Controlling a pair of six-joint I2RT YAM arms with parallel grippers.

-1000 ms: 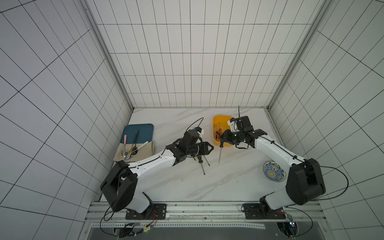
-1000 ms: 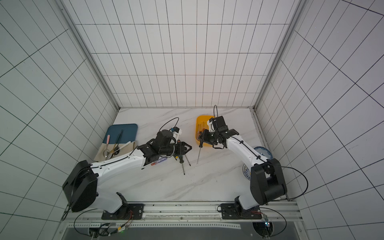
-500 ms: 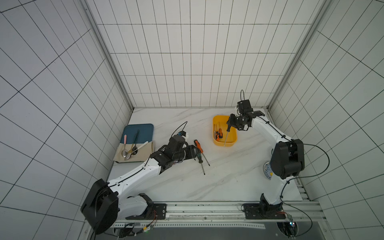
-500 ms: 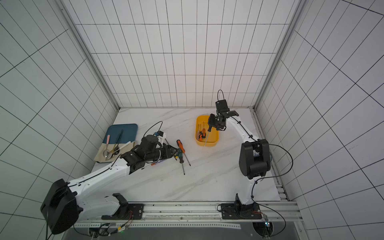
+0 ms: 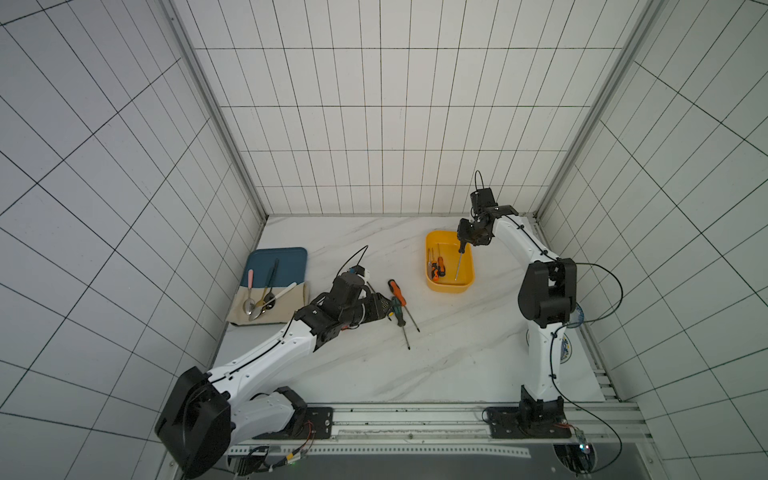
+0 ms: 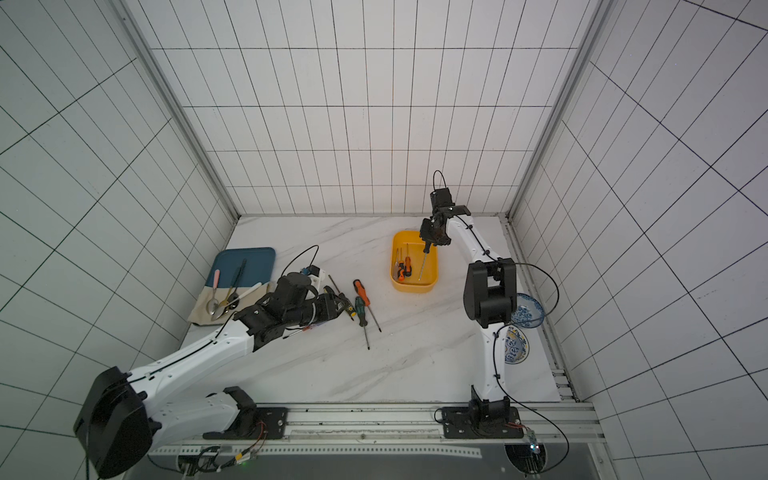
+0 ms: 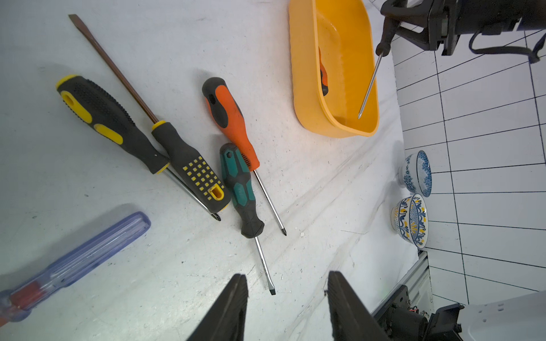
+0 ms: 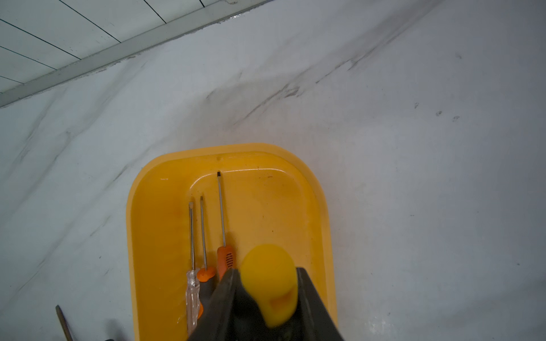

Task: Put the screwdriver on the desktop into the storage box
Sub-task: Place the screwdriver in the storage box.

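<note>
Screwdriver [image 8: 270,288] in right tool [image 8: 266,270], yellow end right-wrist only

The yellow-capped screwdriver [image 8: 270,295] hangs clamped in my right claw [image 8: 266,273], black handle up, shaft slanting down inside the storage box [image 5: 451,287]; whether its tip touches the floor I can't tell. The box is yellow-orange with rounded corners. It sits on the white marbled desktop [image 5: 457,353] and holds three small screwdrivers [image 8: 226,261] side by side. Out on the desktop lie an orange-black screwdriver [image 7: 230,118] against a green-black screwdriver [image 7: 239,189], two black-yellow screwdrivers [image 7: 189,165] and a clear blue screwdriver [image 7: 88,254].
</note>
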